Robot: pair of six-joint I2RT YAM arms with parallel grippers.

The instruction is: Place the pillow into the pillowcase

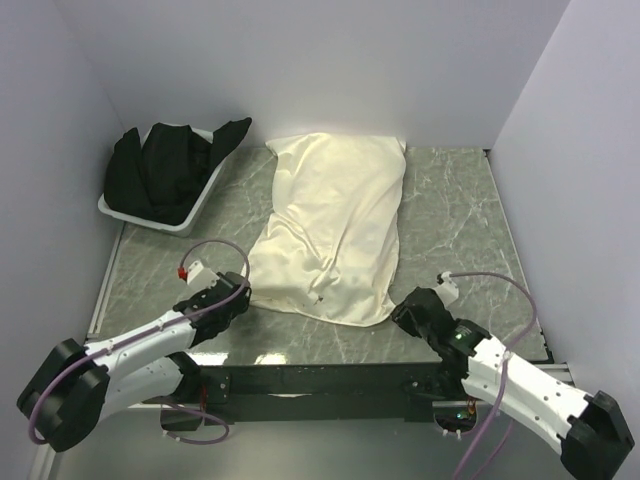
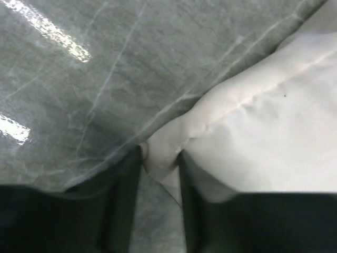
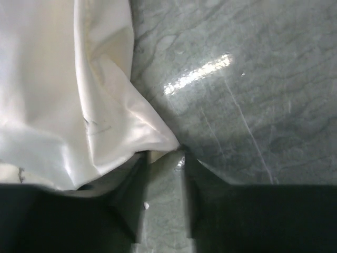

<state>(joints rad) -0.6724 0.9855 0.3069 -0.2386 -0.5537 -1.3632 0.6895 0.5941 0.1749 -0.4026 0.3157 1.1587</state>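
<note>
The cream pillowcase lies lengthwise mid-table and looks puffy and filled. The pillow itself is hidden; only faint dark marks show through the cloth near the near edge. My left gripper is at the near left corner. In the left wrist view the jaws stand apart with the cloth corner between the fingertips. My right gripper is at the near right corner. In the right wrist view it is open, and the pillowcase corner just reaches its tips.
A white bin holding bundled black cloth stands at the back left. White walls close in the green marble table on three sides. Bare tabletop lies to the right of the pillowcase.
</note>
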